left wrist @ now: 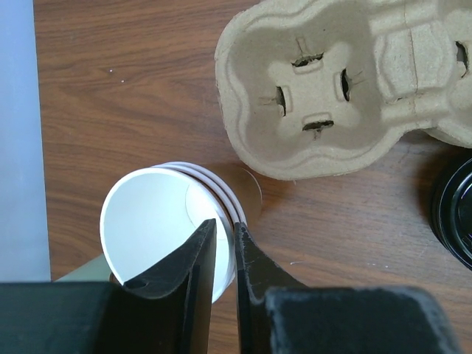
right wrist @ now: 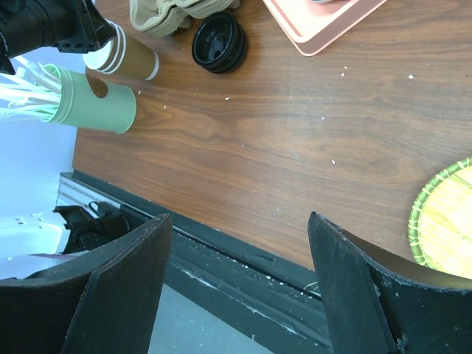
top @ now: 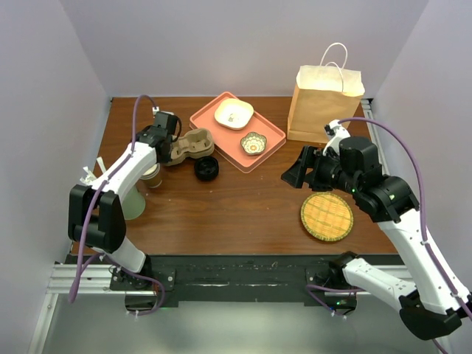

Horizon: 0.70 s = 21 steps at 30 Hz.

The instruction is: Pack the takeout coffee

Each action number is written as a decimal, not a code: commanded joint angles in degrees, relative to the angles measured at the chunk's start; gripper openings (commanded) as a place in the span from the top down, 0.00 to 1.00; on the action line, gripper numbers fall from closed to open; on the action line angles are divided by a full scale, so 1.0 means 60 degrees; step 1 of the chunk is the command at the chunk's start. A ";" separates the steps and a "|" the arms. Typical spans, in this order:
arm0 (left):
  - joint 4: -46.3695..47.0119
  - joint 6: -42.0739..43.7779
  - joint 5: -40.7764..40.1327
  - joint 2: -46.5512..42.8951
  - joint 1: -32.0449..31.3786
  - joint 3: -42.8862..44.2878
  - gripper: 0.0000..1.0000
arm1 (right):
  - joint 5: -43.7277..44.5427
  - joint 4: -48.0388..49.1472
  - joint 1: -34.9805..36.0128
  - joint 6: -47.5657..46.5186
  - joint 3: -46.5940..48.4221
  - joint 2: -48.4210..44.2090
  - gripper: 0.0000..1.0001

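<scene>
No lidded takeout coffee is in view. My left gripper point(left wrist: 225, 227) is slightly open around the rim of the top lidless paper cup point(left wrist: 151, 221) in a short nested stack, one finger inside the white interior and one outside. The stack point(top: 153, 177) stands at the table's left under my left gripper point(top: 153, 161). A stack of loose black lids point(top: 206, 168) lies just to its right, at the edge of the left wrist view point(left wrist: 457, 221). The brown paper bag point(top: 324, 103) stands upright at the back right. My right gripper point(top: 295, 175) is open and empty above the table point(right wrist: 240, 221).
A cardboard cup carrier point(top: 190, 145) lies beside the cups point(left wrist: 332, 88). A pink tray point(top: 271, 140) holds two small dishes. A green holder point(top: 133, 203) with white utensils stands near the left front. A woven round mat point(top: 326, 216) lies at the right front.
</scene>
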 commanded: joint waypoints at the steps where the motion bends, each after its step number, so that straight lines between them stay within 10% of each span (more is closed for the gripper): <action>1: 0.0247 0.0074 -0.0289 -0.0020 0.0052 -0.0100 0.80 | -0.0261 0.0245 -0.0021 -0.0122 0.0155 0.0019 0.22; 21: 0.0277 0.0147 -0.0465 0.0112 0.0052 -0.0217 0.86 | -0.0275 0.0289 -0.0035 0.0009 0.0023 0.0137 0.20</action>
